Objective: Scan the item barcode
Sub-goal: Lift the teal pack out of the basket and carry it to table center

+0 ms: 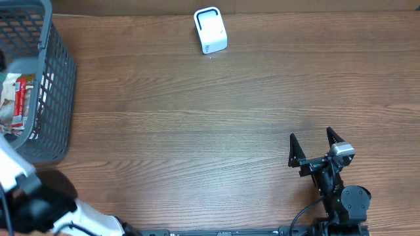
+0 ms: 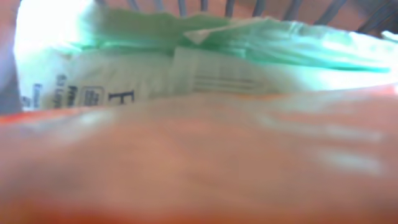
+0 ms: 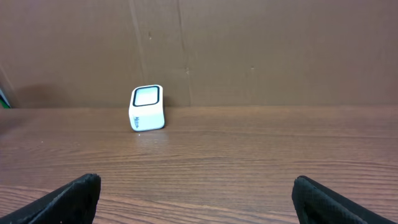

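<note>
Right under the left arm's [image 1: 20,177] wrist, inside the basket [image 1: 59,78], an orange packet [image 2: 199,162] fills the close view, with a white and green packet [image 2: 186,81] just behind it. That arm's own fingers show in no view, so I cannot tell whether they pinch anything. The right gripper [image 1: 311,136] hovers over the table [image 1: 197,131] with its fingers spread and empty, the scanner [image 1: 210,30] well ahead of it and off to its left. The likely trouble is a bad pick. Soft, crowded packets may slip out, two may lift together, or the fingers may snag the basket wall. A crumpled wrapper could also hide the barcode from the scanner.
</note>
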Robot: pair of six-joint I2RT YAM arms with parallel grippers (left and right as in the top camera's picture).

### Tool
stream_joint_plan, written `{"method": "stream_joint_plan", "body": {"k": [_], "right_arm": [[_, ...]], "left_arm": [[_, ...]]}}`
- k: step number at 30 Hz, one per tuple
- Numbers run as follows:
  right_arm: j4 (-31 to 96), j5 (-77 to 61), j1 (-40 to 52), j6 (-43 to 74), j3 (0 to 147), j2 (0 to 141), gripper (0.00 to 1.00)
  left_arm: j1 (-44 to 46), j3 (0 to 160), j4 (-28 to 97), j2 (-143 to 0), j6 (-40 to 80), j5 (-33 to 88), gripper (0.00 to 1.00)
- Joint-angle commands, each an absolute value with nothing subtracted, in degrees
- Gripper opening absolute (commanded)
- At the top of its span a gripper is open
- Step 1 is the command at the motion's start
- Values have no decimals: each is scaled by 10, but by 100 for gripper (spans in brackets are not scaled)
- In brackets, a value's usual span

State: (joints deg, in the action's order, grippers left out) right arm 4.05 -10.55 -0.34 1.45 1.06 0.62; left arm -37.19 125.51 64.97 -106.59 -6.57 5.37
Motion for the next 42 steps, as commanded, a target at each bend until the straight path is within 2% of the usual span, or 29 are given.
{"method": "stream_joint_plan", "body": {"k": [1,9,16,18,21,29,37,42], "right_arm": [[38,-106,-6,11,4,2,100],[38,-106,-6,11,4,2,100],[38,-106,-6,11,4,2,100],[38,-106,-6,11,4,2,100],[38,-106,-6,11,4,2,100],[38,-106,-6,11,4,2,100],[38,-106,-6,11,4,2,100],[38,-106,-6,11,4,2,100]], "left_arm": [[-370,1279,646,-992,8,55,59],[-311,1279,704,-903,48,58,58],[-159,1279,808,-880,77,18,54],[-103,1268,828,-881,93,2,50],[-35,1237,832,-881,121,-27,50],[139,1070,767,-884,237,-57,53],[273,896,638,-910,341,-91,53],[328,859,591,-962,401,-95,52]]}}
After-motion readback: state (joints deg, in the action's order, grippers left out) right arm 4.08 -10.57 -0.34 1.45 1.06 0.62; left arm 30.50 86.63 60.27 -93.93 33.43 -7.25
